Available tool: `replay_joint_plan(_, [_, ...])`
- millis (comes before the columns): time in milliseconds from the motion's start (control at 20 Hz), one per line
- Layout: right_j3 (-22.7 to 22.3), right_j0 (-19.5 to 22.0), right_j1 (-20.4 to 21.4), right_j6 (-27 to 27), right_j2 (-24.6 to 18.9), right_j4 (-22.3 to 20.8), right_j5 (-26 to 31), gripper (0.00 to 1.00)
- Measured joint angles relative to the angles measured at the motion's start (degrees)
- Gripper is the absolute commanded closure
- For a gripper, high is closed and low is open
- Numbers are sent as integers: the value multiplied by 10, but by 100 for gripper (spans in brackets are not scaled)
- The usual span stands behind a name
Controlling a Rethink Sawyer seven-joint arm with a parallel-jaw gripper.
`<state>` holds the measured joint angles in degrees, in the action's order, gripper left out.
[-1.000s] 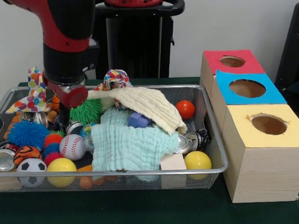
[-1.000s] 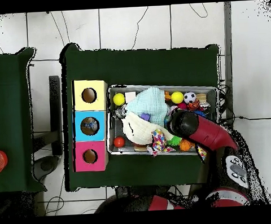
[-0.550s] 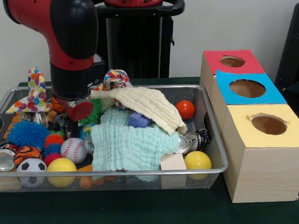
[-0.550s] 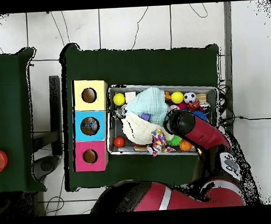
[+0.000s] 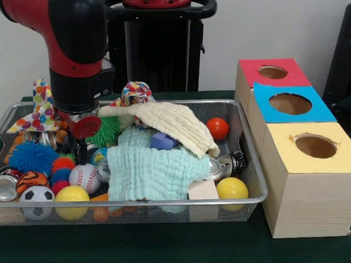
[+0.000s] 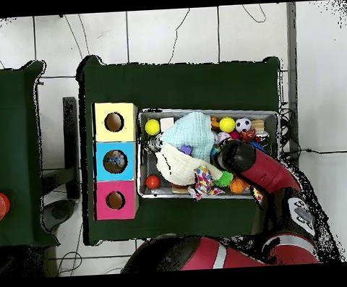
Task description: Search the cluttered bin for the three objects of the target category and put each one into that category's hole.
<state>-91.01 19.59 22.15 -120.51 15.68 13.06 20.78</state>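
The wire bin (image 5: 167, 200) holds a jumble of balls, cloths, cans and blocks. My gripper (image 5: 78, 148) reaches down into the bin's left part, just behind a baseball (image 5: 84, 177) and beside a green spiky ball (image 5: 103, 132). The clutter and the red wrist (image 5: 74, 83) hide its tips. In the overhead view the arm (image 6: 239, 159) covers the gripper. Other balls show: a soccer ball (image 5: 37, 198), two yellow balls (image 5: 72, 200) (image 5: 231, 188), a red ball (image 5: 217, 128) and a tiger-striped ball (image 5: 31, 180). A mint cloth (image 5: 157, 170) and a cream cloth (image 5: 175, 124) lie across the middle.
Three wooden boxes stand in a row right of the bin, with a hole in a red top (image 5: 272, 72), a blue top (image 5: 289, 104) and a yellow top (image 5: 315, 146). Cans (image 5: 3, 187) (image 5: 226, 164), a wooden block (image 5: 202, 191) and a blue block (image 5: 162, 140) sit among the clutter.
The arm swung a little to the right in the front view half a second ago and has moved back left, staying low in the bin. The baseball has shifted slightly.
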Motion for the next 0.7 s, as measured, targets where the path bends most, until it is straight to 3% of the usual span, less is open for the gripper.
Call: replay_joint_plan(700, [0, -16, 23, 0, 4, 28, 16, 0])
